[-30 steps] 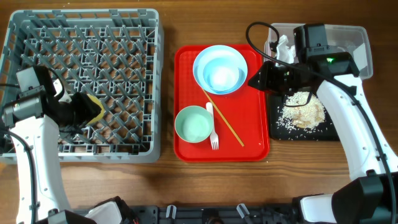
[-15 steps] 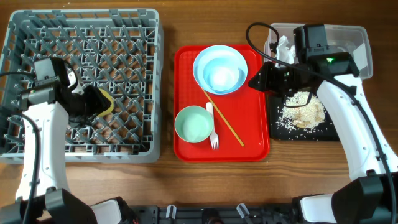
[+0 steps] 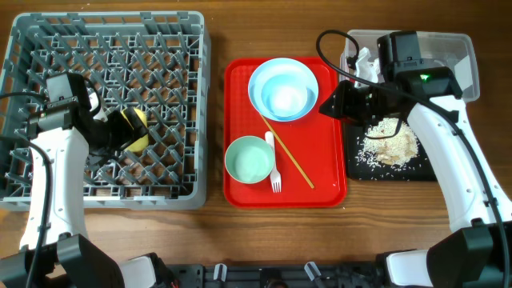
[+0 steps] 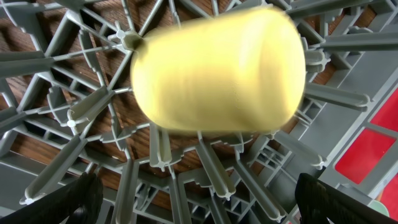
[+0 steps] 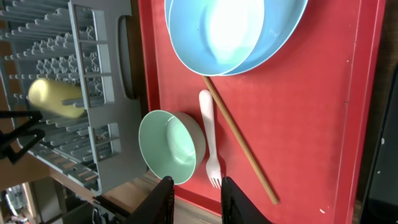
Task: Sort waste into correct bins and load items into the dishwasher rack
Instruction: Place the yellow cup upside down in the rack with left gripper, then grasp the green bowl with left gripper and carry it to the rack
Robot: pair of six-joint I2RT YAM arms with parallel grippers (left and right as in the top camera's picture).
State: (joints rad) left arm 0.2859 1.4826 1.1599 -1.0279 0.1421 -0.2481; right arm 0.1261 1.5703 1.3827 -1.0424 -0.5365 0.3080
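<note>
The yellow-green cup (image 4: 217,68) lies on its side among the pegs of the grey rack (image 3: 48,48), left of the red tray (image 3: 328,180). The left end effector (image 4: 202,199) is just beside the cup, spread wide and holding nothing. The right end effector (image 5: 198,190) hangs over the red tray's right edge, only slightly open and empty. On the red tray sit the light-blue bowl (image 3: 284,90), pale green bowl (image 3: 250,158), white fork (image 3: 273,164) and chopsticks (image 3: 288,152).

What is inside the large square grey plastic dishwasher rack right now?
One yellow-green cup, sideways over the pegs, in front of the open left gripper. No other dishes show in the rack, but the left arm covers part of its grid.
</note>
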